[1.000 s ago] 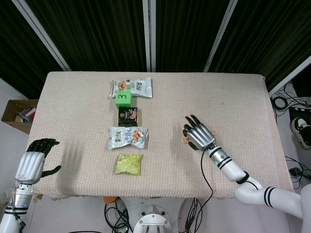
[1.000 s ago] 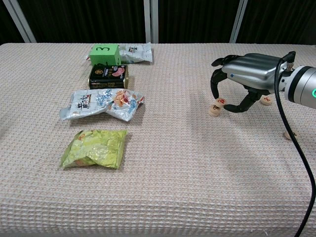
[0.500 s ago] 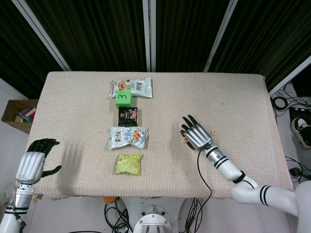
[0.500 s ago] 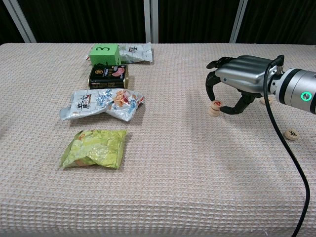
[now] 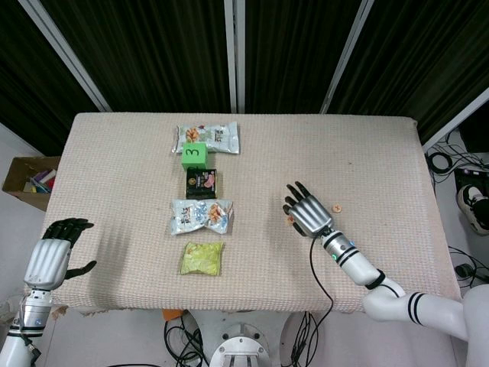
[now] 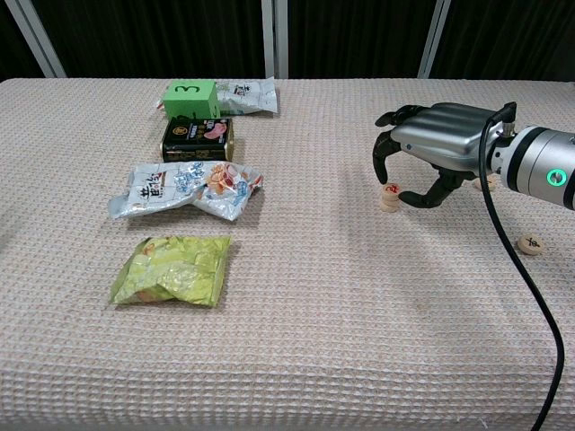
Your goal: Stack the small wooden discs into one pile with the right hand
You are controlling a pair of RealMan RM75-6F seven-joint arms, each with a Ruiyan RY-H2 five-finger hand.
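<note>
Right hand (image 6: 437,148) poised palm-down over a three-high pile of wooden discs (image 6: 390,197) on the tablecloth (image 6: 359,314), fingers curled apart, contact unclear. Loose disc (image 6: 532,243) nearer the front right, another (image 5: 337,207) beyond the hand. Left hand (image 5: 52,256) off the table edge, fingers spread, empty.

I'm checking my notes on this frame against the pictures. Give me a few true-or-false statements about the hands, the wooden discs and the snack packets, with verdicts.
1. The right hand hovers over a small stack of wooden discs. True.
2. The left hand grips a disc. False: it is open near the table's left edge, holding nothing.
3. A lone wooden disc lies apart from the stack. True.
4. The green cube marked 3 sits on the yellow-green packet. False: it stands at the far end of the row, beside the silver packet.
</note>
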